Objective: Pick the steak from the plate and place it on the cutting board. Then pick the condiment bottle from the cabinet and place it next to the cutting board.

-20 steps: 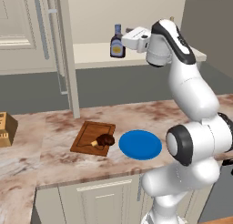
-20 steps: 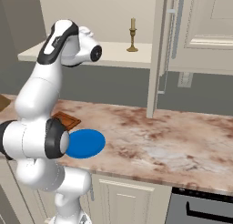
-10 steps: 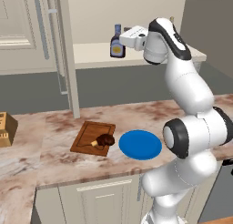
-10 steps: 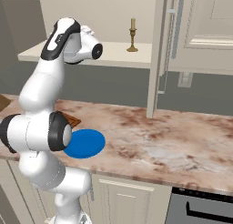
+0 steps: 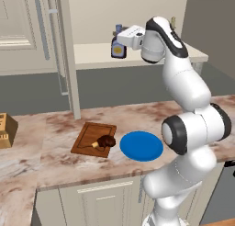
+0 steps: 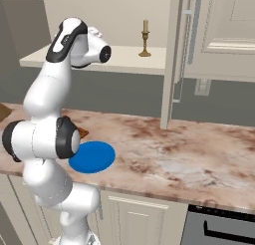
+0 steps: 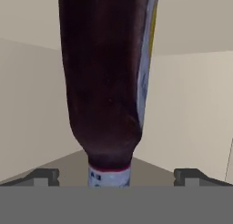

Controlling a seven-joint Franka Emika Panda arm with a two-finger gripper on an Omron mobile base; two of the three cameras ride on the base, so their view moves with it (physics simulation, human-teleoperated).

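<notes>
The condiment bottle (image 5: 118, 50), dark brown with a yellow-white label, stands on the shelf of the cream cabinet (image 5: 92, 55). My gripper (image 5: 118, 39) reaches level with it from the right. In the hand view the bottle (image 7: 107, 82) sits between my two fingertips (image 7: 43, 175), neck toward the bottom of the picture. The gripper (image 7: 117, 176) is open, both tips well clear of the bottle's sides. The steak (image 5: 106, 141) lies on the reddish-brown cutting board (image 5: 89, 137). To the right of the board rests the blue plate (image 5: 141, 145) (image 6: 92, 157), bare.
The cabinet door (image 5: 27, 32) with its long grey handle hangs open on the left. A brass candlestick (image 6: 145, 38) stands farther along the shelf. A tan wooden block (image 5: 4, 131) sits at the counter's left end. A dark oven front (image 6: 219, 229) is at lower right.
My hand has slid a little leftward along the shelf, closer onto the bottle. The jaws stayed wide apart, and steak, board and plate have not moved.
</notes>
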